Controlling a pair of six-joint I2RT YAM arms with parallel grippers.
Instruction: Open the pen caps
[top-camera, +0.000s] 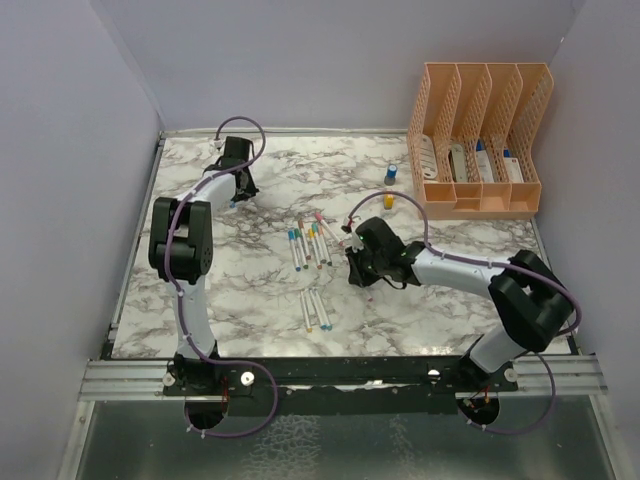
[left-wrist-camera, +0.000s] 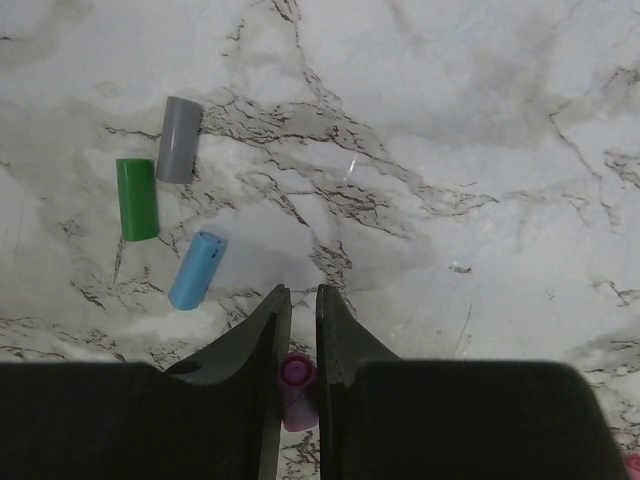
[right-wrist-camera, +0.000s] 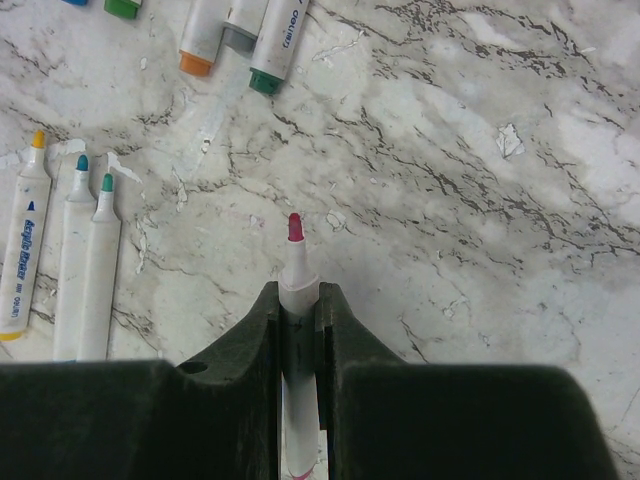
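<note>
Uncapping done | left gripper (left-wrist-camera: 303, 300) pinches stubby magenta plastic cap (left-wrist-camera: 297, 385) near sky-blue cylindrical cap (left-wrist-camera: 196, 270), likely depositing | right gripper (right-wrist-camera: 297, 295) clamps slim white uncapped marker (right-wrist-camera: 296, 270)

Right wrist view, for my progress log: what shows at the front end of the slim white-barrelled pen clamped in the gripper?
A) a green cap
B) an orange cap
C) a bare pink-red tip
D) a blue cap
C: the slim white-barrelled pen in the right gripper ends in an uncovered pink-red nib, no cap.

Pink cap (left-wrist-camera: 296, 374) partly hidden within left gripper (left-wrist-camera: 303, 293); pen (right-wrist-camera: 296, 252) barrel within right gripper (right-wrist-camera: 297, 288).
</note>
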